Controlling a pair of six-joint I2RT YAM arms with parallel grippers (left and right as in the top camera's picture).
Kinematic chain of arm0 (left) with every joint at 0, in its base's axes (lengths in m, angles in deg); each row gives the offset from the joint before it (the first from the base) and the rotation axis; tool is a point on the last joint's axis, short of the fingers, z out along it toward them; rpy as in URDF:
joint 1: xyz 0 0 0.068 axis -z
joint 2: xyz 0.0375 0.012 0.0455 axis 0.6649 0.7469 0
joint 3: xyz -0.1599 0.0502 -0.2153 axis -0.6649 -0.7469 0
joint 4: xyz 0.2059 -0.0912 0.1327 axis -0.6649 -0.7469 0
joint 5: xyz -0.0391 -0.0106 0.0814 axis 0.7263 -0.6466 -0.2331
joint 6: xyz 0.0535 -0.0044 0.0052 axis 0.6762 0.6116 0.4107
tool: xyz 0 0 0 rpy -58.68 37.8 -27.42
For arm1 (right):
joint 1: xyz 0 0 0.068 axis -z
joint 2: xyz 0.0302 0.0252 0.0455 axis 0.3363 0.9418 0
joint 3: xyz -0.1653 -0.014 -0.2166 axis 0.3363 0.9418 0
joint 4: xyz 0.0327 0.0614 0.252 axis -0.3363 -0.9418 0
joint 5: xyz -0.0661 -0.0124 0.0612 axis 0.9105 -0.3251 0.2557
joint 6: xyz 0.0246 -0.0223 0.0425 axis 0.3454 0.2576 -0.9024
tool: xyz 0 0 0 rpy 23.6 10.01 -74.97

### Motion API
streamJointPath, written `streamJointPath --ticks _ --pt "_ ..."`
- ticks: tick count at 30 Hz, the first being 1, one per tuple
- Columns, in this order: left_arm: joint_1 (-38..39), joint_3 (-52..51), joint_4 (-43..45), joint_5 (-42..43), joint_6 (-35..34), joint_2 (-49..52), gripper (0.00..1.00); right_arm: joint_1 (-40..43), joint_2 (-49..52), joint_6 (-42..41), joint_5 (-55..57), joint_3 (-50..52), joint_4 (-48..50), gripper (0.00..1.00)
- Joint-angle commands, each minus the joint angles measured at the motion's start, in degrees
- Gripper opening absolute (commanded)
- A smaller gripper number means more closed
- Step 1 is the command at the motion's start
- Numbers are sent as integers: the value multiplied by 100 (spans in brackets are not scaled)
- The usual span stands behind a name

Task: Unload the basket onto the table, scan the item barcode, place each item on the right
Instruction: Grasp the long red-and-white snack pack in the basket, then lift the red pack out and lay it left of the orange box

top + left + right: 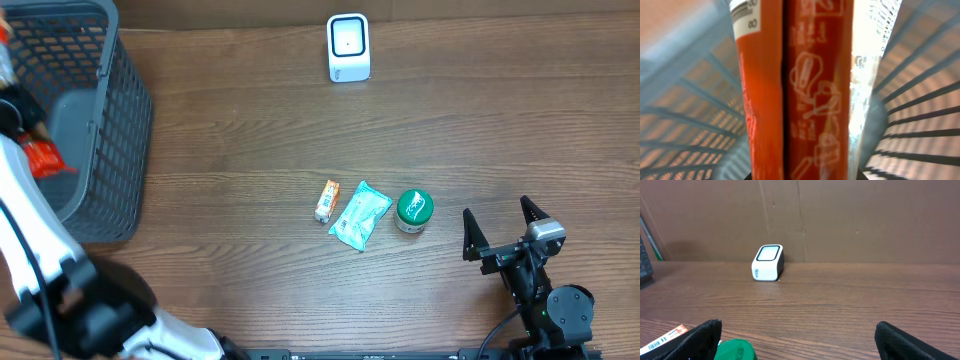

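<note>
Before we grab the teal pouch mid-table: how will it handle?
The teal pouch looks like thin crinkled film lying flat, so probably floppy; pinched at an edge it may sag. Likely light, so a push would slide it, perhaps into the green tin just beside it. Flat shape: unlikely to roll.

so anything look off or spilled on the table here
Nothing stands out. The orange pack, teal pouch and green tin lie in a loose row, nothing spilled, and the scanner stands upright.
</note>
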Motion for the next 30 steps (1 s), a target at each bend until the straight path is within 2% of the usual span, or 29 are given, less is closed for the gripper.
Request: streamJointPath --ticks 1,5,9,14,18,24,30 --pt "122 210 46 4 -907 -1141 4 15 -50 24 28 59 22 100" --pt "284 208 -330 330 -1285 -1735 4 15 -50 24 26 59 22 100" --pt "610 208 -1172 966 -1410 -2157 4 15 -50 26 26 59 22 100" --pt "1222 195 -2400 1010 -1403 -2271 4 15 -50 26 28 59 22 100" --pt "1777 -85 -2905 1005 -1397 -2271 4 15 -50 24 28 59 22 100" --pt "2898 -1550 -2627 833 -1362 -2271 5 15 -50 24 28 59 22 100" --pt "3689 -3300 -1534 815 -1552 -2271 4 15 -50 24 28 59 22 100"
